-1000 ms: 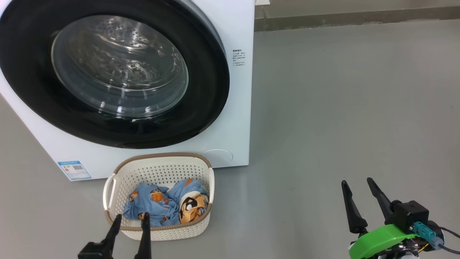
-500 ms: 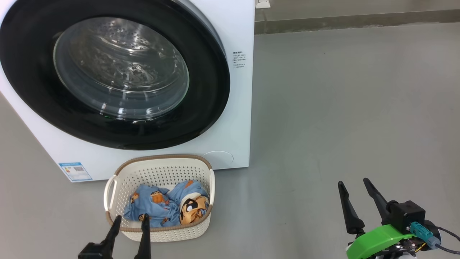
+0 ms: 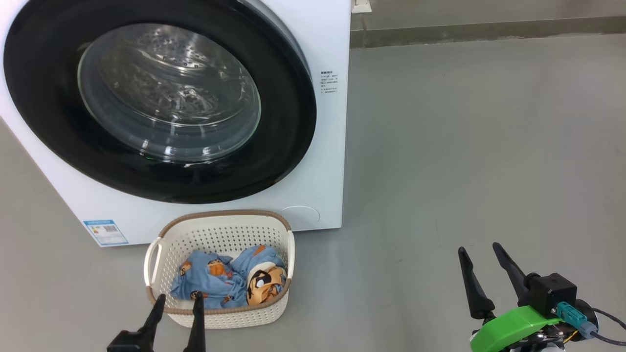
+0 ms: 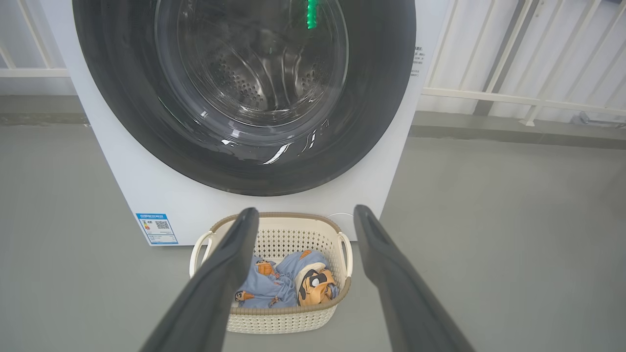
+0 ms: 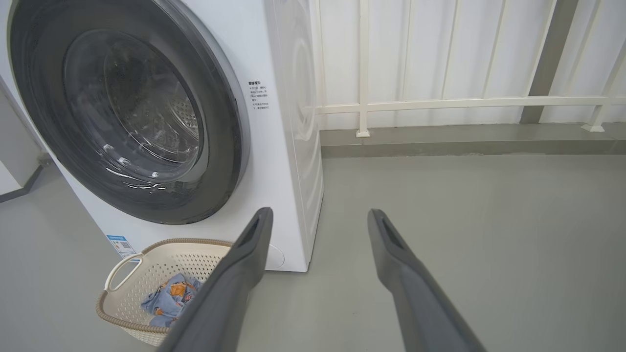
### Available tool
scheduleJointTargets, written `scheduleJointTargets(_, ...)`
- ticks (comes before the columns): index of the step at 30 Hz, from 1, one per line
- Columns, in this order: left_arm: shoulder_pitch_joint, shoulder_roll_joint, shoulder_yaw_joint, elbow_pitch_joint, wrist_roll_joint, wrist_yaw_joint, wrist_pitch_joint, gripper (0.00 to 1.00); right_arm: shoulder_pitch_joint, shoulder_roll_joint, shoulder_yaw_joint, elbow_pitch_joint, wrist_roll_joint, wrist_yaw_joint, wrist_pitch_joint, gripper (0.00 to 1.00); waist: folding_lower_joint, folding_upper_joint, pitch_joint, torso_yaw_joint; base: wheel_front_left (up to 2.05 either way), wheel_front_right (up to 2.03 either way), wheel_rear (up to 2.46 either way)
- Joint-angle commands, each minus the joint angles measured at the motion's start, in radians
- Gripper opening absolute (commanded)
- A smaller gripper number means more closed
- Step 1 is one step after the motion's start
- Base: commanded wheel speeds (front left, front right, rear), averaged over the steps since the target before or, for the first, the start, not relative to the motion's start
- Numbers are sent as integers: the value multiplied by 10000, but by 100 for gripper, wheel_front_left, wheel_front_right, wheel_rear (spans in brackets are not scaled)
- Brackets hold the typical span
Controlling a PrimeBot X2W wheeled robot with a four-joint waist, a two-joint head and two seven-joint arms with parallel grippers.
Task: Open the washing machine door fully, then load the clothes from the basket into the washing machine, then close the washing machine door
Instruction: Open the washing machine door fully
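The white washing machine (image 3: 332, 146) stands at the upper left with its black-rimmed round door (image 3: 161, 100) shut flat against the front; the steel drum shows through the glass. On the floor before it sits the cream basket (image 3: 220, 234) holding blue clothes (image 3: 225, 281) with an orange cartoon print. My left gripper (image 3: 178, 300) is open at the basket's near rim, empty. My right gripper (image 3: 479, 254) is open over bare floor at the lower right, well away from the machine. In the left wrist view the basket (image 4: 274, 234) lies between my fingers; in the right wrist view the door (image 5: 132, 112) is at the left.
Grey floor (image 3: 464, 146) stretches to the right of the machine. A white railing (image 5: 440, 102) and a low kerb (image 3: 489, 29) run along the back. A blue label sticker (image 3: 105, 232) is on the machine's lower left front.
The picture has shifted slightly right and down, a camera move. My right gripper has drifted a little left. The door and basket stay as they were.
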Motion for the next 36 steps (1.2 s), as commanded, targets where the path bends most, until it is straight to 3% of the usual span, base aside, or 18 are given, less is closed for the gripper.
scheduleJointTargets(1,-344,99,310,-173,65,30,-107,100,-344,-37,263,-221,0,-11,-120,100,0,-1,1,10,0,0,0)
scheduleJointTargets(16,-356,99,386,-203,-20,77,-107,100,-330,-37,372,-232,-12,-11,-120,100,0,-1,47,67,0,0,0)
scheduleJointTargets(17,-357,99,383,-202,-28,83,-107,100,-327,-37,402,-218,-2,-11,-120,91,0,-1,51,74,0,0,0)
scheduleJointTargets(18,-359,99,389,-208,-45,108,-107,100,-327,-37,425,-210,7,-11,-120,46,0,-1,58,81,0,0,0)
scheduleJointTargets(19,-362,99,389,-222,-64,131,-107,100,-330,-37,450,-211,23,-11,-120,9,0,-1,67,90,0,0,0)
scheduleJointTargets(20,-371,99,367,-244,-29,126,-107,100,-334,-37,475,-230,23,-11,-120,0,0,-1,79,103,0,0,0)
scheduleJointTargets(25,-436,99,261,-286,-57,148,-107,100,-342,-37,448,-453,96,-11,-120,0,0,-1,188,257,0,0,0)
scheduleJointTargets(29,-487,99,169,-357,-174,194,-107,100,-409,-37,360,-295,1416,-11,-120,0,0,-1,325,508,0,0,0)
scheduleJointTargets(32,-545,99,124,-347,-213,186,-107,100,-595,-37,384,80,3129,-11,-120,0,0,-1,526,743,0,0,0)
scheduleJointTargets(36,-709,99,-12,-433,-305,227,-107,100,-1162,-37,518,513,6470,-11,-120,0,0,-1,1008,1096,0,0,0)
